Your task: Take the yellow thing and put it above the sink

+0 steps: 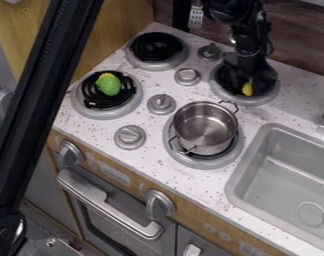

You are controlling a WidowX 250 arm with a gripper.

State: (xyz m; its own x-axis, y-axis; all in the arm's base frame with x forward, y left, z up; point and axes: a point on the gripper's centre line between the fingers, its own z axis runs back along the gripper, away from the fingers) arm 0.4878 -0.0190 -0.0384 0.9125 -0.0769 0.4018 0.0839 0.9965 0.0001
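At the fingers [250, 88], a yellow thing [247, 89].
Near them, a pot [205, 131]; cannot tell whether they grasp or are released.

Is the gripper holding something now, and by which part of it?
It cannot be told: the dark gripper partly hides the yellow thing at its lower end.

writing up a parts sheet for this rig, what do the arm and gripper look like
The robot arm is black with chunky, blocky segments and a thin dark cable looping out at one side. The gripper is black too.
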